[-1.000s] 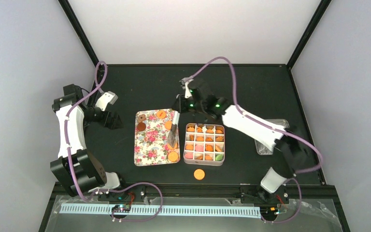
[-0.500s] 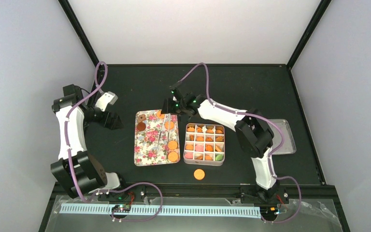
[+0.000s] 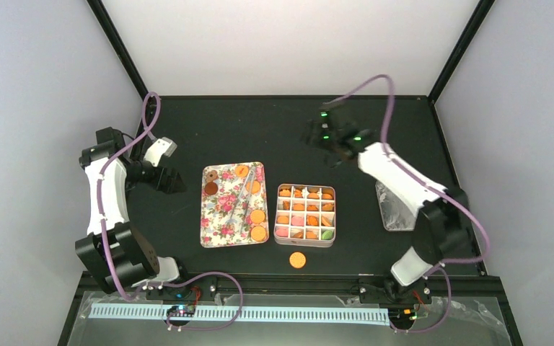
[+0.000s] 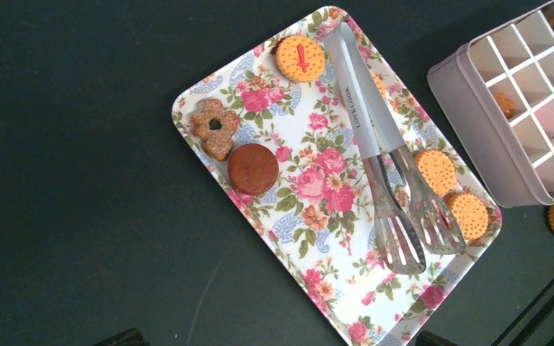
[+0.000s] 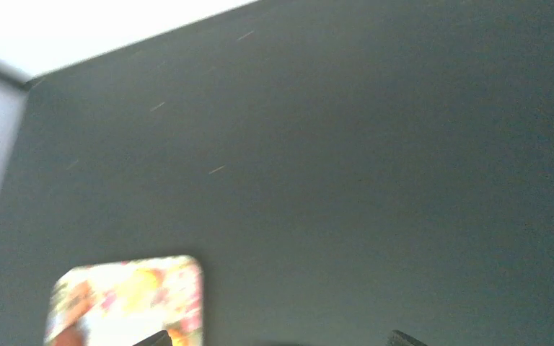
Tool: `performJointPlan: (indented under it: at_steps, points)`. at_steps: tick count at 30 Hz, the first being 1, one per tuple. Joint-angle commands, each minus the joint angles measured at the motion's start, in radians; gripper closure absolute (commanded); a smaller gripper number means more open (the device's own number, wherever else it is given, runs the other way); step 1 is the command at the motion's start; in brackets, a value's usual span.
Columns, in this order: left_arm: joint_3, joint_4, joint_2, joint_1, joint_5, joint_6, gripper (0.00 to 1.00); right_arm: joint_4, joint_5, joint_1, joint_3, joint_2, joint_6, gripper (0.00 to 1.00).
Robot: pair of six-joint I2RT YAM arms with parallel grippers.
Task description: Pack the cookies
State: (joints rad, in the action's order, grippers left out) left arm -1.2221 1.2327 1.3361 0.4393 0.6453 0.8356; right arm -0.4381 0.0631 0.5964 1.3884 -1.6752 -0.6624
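Laid metal tongs (image 4: 375,137) across the floral tray (image 4: 288,238), withdrew the right gripper (image 5: 279,339) wide and empty, leaving cookies (image 4: 436,169) there unpacked.

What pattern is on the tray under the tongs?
Pink and red roses on white; the tray shows best in the left wrist view.

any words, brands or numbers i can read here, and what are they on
"LOVECOOK": printed along the handle of the tongs, which lie on the tray.
Red mark like "!" or "1": on the orange cookie near one end of the tray. I cannot tell which it is.
Nothing else is readable. The top view is too small to show any text and the right wrist view is blurred.
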Motion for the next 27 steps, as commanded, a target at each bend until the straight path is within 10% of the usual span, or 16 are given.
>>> performJointPlan:
  at_steps: [1, 27]
  points:
    - [0.007, -0.032, 0.029, 0.007, 0.067, 0.02, 0.01, -0.101, 0.155, -0.194, -0.161, 0.135, 0.089, 0.22]
    - [0.055, -0.051, 0.01, 0.009, 0.081, 0.068, 0.01, -0.195, 0.23, -0.466, -0.421, 0.013, 0.14, 0.38]
